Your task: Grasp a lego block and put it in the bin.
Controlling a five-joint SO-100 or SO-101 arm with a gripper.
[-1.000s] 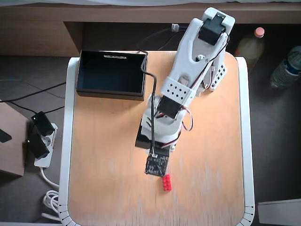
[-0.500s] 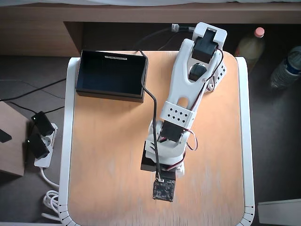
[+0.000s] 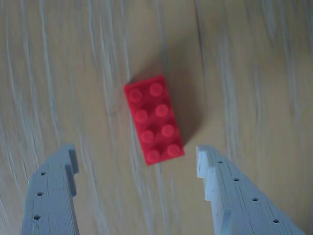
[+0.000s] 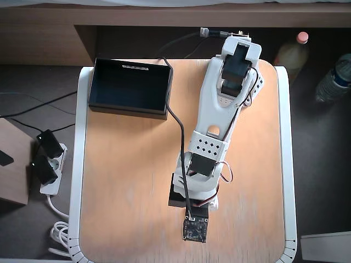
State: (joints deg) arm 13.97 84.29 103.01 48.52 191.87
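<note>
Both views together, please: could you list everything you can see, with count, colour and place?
lego block: one, red, on the table ahead of the open fingertips in the wrist view; hidden under the arm in the overhead view.
bin: one, black, far left corner of the table.
table: one, light wood with white rim.
bottles: two, on the floor at right.
power strip: one, white with black plugs, on the floor at left.
arm: one, white.
gripper: one, grey fingers, open, nothing held.

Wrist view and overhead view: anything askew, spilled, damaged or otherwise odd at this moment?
Nothing stands out. The lego block lies flat, studs up, intact, on the table, slightly angled ahead of the open gripper fingers. The bin stands upright and looks empty.
</note>
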